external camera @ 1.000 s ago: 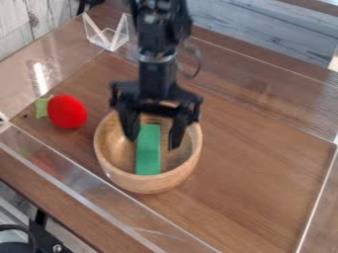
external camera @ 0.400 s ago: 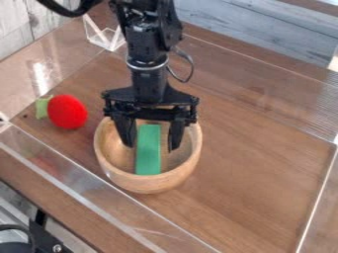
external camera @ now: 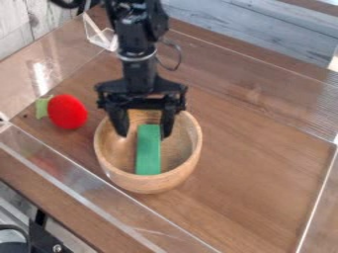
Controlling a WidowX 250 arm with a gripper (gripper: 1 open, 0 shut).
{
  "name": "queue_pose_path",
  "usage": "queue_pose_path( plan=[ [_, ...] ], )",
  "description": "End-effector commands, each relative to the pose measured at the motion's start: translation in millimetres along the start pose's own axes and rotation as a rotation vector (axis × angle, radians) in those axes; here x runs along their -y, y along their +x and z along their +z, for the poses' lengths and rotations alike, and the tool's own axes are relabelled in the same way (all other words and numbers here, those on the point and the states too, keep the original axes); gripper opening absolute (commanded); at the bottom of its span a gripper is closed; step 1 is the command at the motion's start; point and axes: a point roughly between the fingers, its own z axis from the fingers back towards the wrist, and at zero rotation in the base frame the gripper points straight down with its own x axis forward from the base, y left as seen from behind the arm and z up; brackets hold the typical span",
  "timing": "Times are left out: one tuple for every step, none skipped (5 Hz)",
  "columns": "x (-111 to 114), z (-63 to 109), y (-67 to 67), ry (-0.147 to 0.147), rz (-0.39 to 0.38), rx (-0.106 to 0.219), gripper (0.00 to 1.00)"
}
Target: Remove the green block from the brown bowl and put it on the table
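The green block lies flat inside the brown bowl, its long side running toward the camera. My gripper points straight down over the bowl's far half, jaws open wide. Its two black fingers straddle the block's far end, one on each side, with nothing held between them. Whether the fingertips touch the block or the bowl's floor cannot be told. The brown wood-grain table carries the bowl near its front left part.
A red ball with a green patch rests on the table left of the bowl. Clear acrylic walls edge the table at the front and left. A clear plastic piece stands at the back left.
The arm and gripper have shifted a little to the left over the bowl, and the wrist has rolled slightly. The jaws stay open. The block and bowl have not moved.
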Motion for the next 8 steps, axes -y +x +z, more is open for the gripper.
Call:
queue_pose_path(
  plan=[
    [-5,11.5,-2.8,-0.023,-0.018,0.045,1.0],
    [-8,4.4,7.8,-0.027,-0.034,0.049,1.0],
    [-9,-2.9,17.9,-0.028,-0.047,0.052,1.0],
    [-8,-11.1,13.8,-0.025,-0.011,0.054,1.0],
    [-6,-17.9,9.0,-0.023,0.023,0.053,1.0],
    [7,-22.8,5.2,-0.02,0.028,0.052,1.0],
    [20,-27.1,1.1,-0.016,0.024,0.051,1.0],
    [14,-6.1,1.7,-0.025,0.052,0.057,1.0]
  ],
)
